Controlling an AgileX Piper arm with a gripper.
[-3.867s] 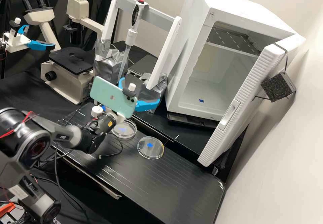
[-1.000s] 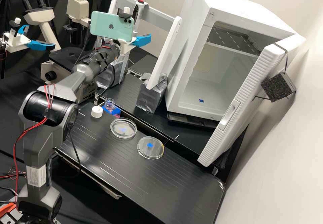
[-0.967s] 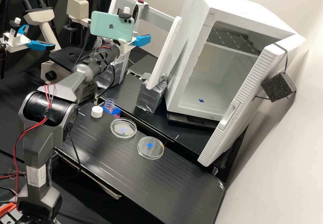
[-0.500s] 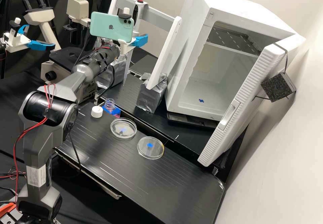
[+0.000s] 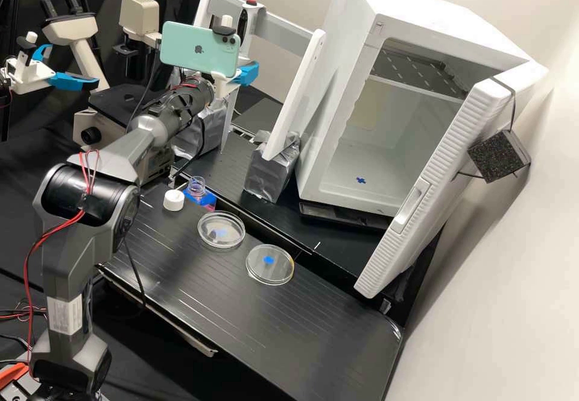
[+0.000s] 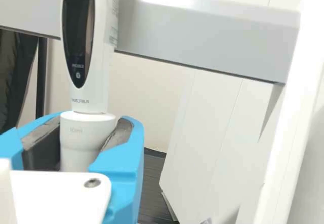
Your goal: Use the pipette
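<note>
End effector (image 6: 87, 138) seems closed around the pipette (image 6: 95, 75) at its pale collar, though the contact is partly hidden. The pipette stands upright at the grey crossbar (image 6: 202, 34) of its stand. I judge the grasp nearly or just made; lifting out, drawing up and dispensing remain. An uncapped bottle (image 5: 206, 199) sits by the surface's (image 5: 253, 328) far edge, near a white cap (image 5: 174, 200) and two clear dishes (image 5: 222, 246).

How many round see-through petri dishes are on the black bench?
2. One petri dish lies nearer the white screw cap. The other petri dish lies beside it, nearer the cabinet door. More could be hidden behind the arm.
</note>
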